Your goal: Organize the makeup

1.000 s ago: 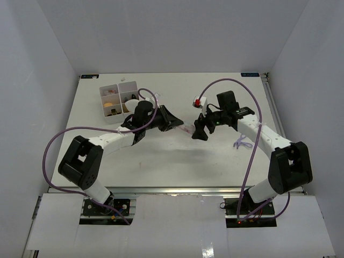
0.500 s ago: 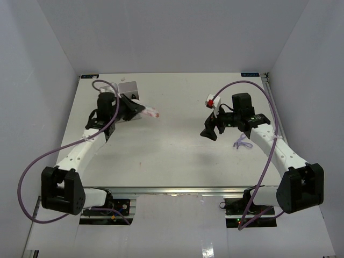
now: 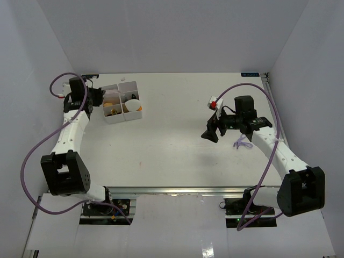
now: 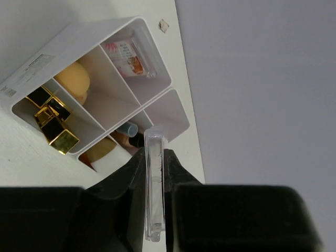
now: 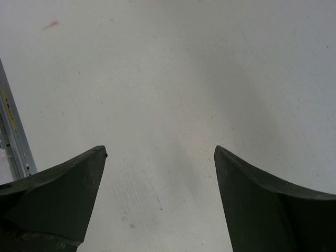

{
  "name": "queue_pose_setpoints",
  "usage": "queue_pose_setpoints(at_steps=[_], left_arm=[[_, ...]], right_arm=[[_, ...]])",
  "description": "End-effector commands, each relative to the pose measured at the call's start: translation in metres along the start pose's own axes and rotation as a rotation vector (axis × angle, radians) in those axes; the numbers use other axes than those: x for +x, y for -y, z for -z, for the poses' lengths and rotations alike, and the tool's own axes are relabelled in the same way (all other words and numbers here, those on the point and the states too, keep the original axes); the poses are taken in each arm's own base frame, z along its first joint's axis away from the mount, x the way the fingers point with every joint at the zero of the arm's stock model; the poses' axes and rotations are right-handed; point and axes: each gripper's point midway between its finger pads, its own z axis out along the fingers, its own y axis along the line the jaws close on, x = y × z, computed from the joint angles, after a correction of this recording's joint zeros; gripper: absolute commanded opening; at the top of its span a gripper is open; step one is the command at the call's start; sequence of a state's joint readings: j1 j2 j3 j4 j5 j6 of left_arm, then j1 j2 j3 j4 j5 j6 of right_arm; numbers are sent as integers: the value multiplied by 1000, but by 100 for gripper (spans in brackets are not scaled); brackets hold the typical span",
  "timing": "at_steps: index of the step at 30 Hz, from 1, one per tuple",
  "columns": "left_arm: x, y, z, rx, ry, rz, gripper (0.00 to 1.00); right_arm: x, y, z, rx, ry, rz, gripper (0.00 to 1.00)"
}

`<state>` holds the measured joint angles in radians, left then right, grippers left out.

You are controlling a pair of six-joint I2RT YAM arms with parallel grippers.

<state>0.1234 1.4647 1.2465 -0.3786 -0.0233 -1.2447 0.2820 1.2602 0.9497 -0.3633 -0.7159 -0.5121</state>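
Left gripper (image 4: pixel 155 164) pinches clear packet (image 4: pixel 155 191) above the white box (image 4: pixel 31 73).

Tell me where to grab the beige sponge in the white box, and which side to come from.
Likely across its rounded top, coming straight down through the open compartment. The beige sponge sits inside the white box, whose divider walls block any sideways approach; only its domed upper part is exposed. Align the open right end effector along the compartment, where room seems free beside it.

No words or numbers could be read, since the small print seen on a sticker (image 4: pixel 23 76) on the white box (image 4: pixel 89 39) and on a clear packet (image 4: pixel 128 55) inside it was too blurred.
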Motion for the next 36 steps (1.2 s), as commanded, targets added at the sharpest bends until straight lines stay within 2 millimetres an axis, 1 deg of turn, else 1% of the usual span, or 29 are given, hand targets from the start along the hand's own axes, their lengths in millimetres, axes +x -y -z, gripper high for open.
queue_pose_setpoints(at_steps=[1, 5, 10, 14, 16, 18, 19, 21, 23, 29, 32, 36], left_arm=[[-28, 15, -7, -75, 118, 130, 4], [-32, 12, -20, -117, 139, 158, 5], [-40, -3, -33, -185, 186, 174, 5], [-43, -9, -41, -213, 198, 185, 5], [-45, -10, -43, -222, 203, 187, 5], [-47, -6, -43, -222, 209, 187, 5], [-47, -8, -46, -236, 207, 186, 6], [-51, -4, -48, -232, 213, 194, 6], [-53, -3, -51, -235, 215, 199, 6], [-52, -5, -56, -248, 200, 213, 7], [-47, -14, -61, -287, 181, 217, 9], [-46, -20, -62, -310, 176, 203, 9]], right_arm=[[-8, -2, 2, -8, 45, 23, 90], [-7, 0, 2, -6, 43, 26, 90], [-7, 0, 3, 0, 43, 30, 90], [-7, 0, 4, 2, 47, 29, 90], [-8, 0, 5, 2, 49, 29, 90], [-7, 1, 5, 5, 48, 29, 90], [-7, 2, 5, 7, 47, 26, 90], [-7, 2, 6, 8, 48, 26, 90], [-7, 2, 6, 8, 50, 26, 90], [-7, 3, 7, 11, 54, 26, 90], [-7, 3, 7, 11, 52, 23, 90], [-7, 3, 8, 14, 55, 23, 90]])
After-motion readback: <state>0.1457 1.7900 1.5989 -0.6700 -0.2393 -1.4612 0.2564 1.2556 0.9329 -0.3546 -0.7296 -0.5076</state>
